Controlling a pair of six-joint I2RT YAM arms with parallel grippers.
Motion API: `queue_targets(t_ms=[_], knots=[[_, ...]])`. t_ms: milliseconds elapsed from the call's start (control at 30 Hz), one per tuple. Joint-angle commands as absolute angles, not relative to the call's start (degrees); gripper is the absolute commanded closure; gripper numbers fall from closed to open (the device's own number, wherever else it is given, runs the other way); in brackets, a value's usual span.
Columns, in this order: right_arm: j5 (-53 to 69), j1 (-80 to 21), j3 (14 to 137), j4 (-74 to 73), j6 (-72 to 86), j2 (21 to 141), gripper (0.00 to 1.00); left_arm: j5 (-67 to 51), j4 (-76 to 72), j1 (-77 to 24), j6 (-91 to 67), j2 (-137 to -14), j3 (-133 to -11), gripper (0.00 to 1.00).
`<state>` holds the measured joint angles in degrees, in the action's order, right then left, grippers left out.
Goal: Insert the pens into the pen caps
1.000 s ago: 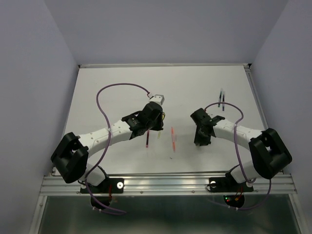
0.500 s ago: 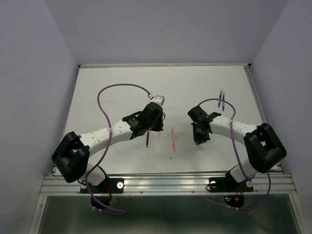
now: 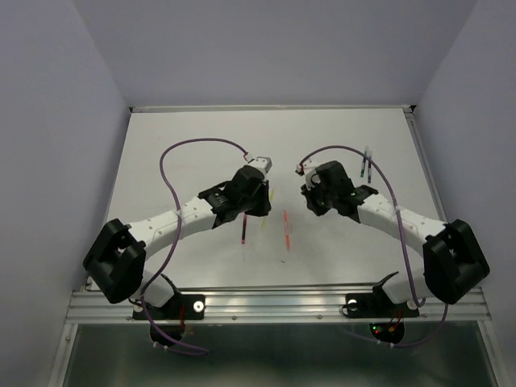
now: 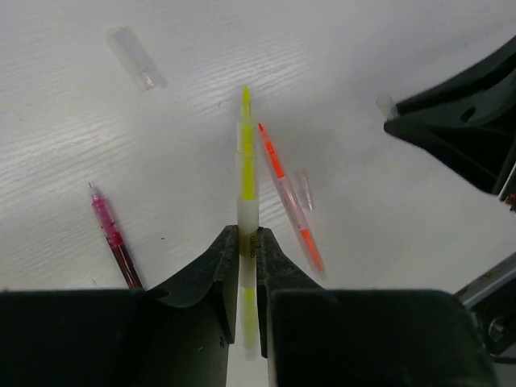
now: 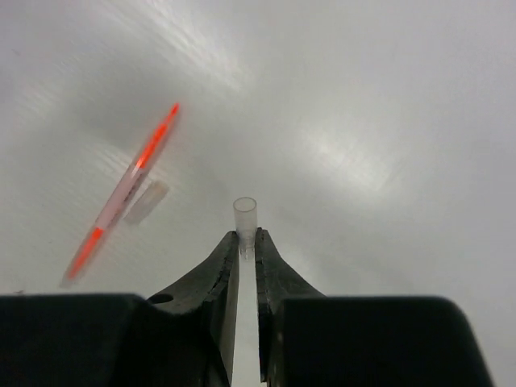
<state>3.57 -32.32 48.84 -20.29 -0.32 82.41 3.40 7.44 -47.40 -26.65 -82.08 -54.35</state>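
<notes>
From above, my left hand (image 3: 260, 200) sat just left of the middle of the surface (image 3: 201, 137) and my right hand (image 3: 313, 200) just right of it, near each other but apart. A sliver of the yellow pen (image 3: 272, 196) showed at my left hand's 3 o'clock edge. The maroon pen (image 3: 243, 230) lay at my left hand's 6 o'clock, its long axis running about 12 to 6. The orange-red pen (image 3: 286, 228) lay between the hands, toward 6 o'clock, on the same axis. The dark blue pen (image 3: 368, 164) lay well apart at my right hand's 1 o'clock, again roughly 12 to 6.

In the left wrist view, my left hand was clamped on the yellow pen, pinching its pale middle part. Its long axis ran 6 to 12, with the yellow tip pointing to 12, away from my wrist. The orange-red pen lay just to its 3 o'clock, slanted 11 to 5, with a small cap (image 4: 303, 188) just beside it. The maroon pen lay at 8 o'clock with the same slant. A loose cap (image 4: 137, 58) lay well apart at 11 o'clock. My right arm (image 4: 463, 121) filled the 3 o'clock edge.

In the right wrist view, my right hand was closed on the held cap (image 5: 244, 216). This clear tube stood out past the fingertips, its axis 6 to 12 and its open mouth facing 12. The orange-red pen lay blurred at 9 o'clock, slanted 1 to 7. I could not tell whether the small cap touched it.
</notes>
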Motion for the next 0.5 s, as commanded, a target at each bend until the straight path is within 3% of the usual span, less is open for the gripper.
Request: queue_targets(t_ms=[0,167,267,467], knots=[[8.5,-32.5,49.8,-1.7,-32.7,75.0,0.96,-8.9,7.2,-44.9,-24.5,-78.2,-57.4,1.00],[18.1,-32.5,45.7,5.4,-55.3,70.1,0.99,-21.8,14.0,-42.2,-21.8,-79.2,-62.1,1.00],[23.6,-32.5,50.1,-5.9,-64.2,71.4,0.98,-30.1,13.8,-41.6,-21.1,-78.6,-62.3,1.00],[25.1,-32.5,56.6,-13.6,-78.4,72.1,0.96,-39.4,13.1,-41.0,-20.4,-77.2,-60.6,1.00]])
